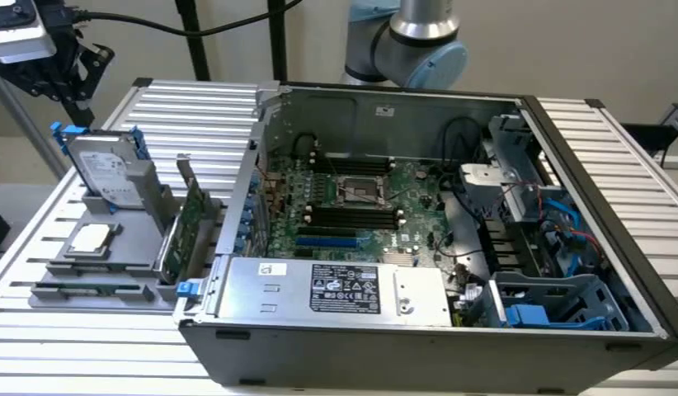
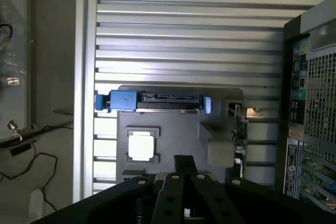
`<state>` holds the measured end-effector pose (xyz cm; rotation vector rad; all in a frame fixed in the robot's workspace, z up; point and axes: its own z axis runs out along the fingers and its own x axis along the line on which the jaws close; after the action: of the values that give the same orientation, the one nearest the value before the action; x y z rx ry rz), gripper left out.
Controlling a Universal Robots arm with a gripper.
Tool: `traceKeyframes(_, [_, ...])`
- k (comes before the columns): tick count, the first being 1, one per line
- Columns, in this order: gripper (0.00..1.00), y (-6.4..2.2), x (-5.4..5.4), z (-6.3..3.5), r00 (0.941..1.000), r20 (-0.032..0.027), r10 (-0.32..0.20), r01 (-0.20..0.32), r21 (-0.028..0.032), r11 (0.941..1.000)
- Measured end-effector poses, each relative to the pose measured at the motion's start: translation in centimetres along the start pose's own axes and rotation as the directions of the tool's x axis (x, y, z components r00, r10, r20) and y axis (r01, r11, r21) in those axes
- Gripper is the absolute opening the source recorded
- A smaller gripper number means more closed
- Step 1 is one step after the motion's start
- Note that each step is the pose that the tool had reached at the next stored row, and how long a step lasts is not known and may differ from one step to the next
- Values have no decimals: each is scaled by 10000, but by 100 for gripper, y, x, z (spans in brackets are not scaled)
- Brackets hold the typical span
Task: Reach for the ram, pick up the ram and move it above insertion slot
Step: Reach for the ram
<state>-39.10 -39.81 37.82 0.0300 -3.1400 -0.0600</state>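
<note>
the gripper (image 1: 75,107) hangs clenched and empty above the hard drive (image 1: 102,169) end of the grey holder (image 1: 55,267). the ram (image 1: 86,289) lies slotted along the holder's opposite edge, seemingly kept steady for picking, beside the open computer case (image 1: 427,206).

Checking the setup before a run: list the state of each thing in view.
end effector: shut, empty, clear of the ram.
ram: slotted on edge in the grey holder, untouched.
hard drive: standing upright in the holder.
processor: lying flat in its pocket.
expansion card: standing on edge.
computer case: side open, insides exposed.
</note>
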Motion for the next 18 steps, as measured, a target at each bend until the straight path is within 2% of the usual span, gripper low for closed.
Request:
traceKeyframes(2, [11,-2,0,0,10000,-1,1,-1,0,10000])
traceKeyframes(4, [11,-44,2,0,10000,-1,2,-2,1,10000])
traceKeyframes(18, [11,-680,13,32,10000,1,0,0,0,10000])
